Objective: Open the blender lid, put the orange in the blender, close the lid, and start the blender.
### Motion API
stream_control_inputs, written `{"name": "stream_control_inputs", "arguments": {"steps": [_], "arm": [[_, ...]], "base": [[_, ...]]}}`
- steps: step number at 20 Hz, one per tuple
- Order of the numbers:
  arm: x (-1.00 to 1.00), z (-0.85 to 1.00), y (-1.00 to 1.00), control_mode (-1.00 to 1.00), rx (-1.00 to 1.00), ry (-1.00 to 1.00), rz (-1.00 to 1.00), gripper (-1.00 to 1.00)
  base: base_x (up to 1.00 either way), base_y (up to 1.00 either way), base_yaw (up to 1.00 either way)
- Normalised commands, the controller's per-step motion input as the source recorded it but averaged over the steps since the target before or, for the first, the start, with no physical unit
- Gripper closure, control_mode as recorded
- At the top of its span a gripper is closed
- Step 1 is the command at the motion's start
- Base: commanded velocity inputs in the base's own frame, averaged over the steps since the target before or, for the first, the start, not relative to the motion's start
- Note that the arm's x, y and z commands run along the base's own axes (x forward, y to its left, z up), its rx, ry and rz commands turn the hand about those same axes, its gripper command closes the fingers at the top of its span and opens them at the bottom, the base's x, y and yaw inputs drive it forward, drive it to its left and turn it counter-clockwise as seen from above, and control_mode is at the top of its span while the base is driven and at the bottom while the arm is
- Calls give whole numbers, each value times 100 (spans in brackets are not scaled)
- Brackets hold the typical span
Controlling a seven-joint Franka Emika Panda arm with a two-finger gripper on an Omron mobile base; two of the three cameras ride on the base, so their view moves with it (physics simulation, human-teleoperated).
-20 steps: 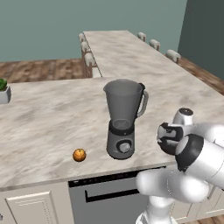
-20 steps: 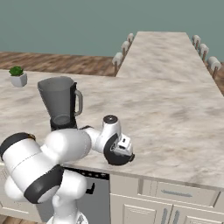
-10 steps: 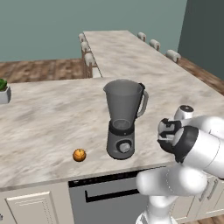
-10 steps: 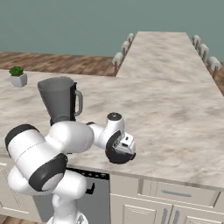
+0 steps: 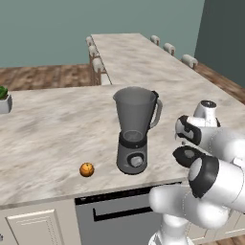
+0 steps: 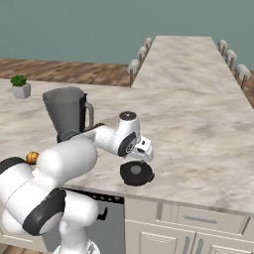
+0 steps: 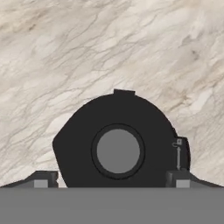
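Left base view: blender (image 5: 135,130), grey, upright on the marble counter (image 5: 52,129) near its front edge, jar open at the top, handle on its right side, round knob on the base facing front. Orange (image 5: 86,169), small, on the counter left of the blender base and a little nearer the front edge, apart from it. Blender lid (image 5: 184,155), dark disc, on the counter right of the blender, partly hidden behind the arm. Potted plant (image 5: 4,99), far left of the blender, toward the back. Right base view: blender at the left with its jar uncovered; lid (image 6: 137,173) flat on the counter, right of the blender and close to the front edge; gripper (image 6: 141,156) directly above the lid; orange (image 6: 32,158) just showing beside the arm, left of the blender base. Hand view: lid (image 7: 118,140) flat on the marble, central knob up; two fingertips (image 7: 41,179) stand wide apart, one at either side of the lid's edge, clasping nothing.
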Motion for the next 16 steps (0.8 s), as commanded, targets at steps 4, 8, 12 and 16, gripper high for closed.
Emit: {"name": "stream_control_inputs", "arguments": {"steps": [4,8,12,16], "arm": [[-22,88,3,-100,0,-9,0,-100],[-62,86,35,-100,0,-11,0,-100],[-65,94,71,-100,-4,-11,-2,-100],[-60,78,90,-100,-8,-5,-3,-100]], "base": [[0,0,0],[0,0,0],[0,0,0],[0,0,0]]}}
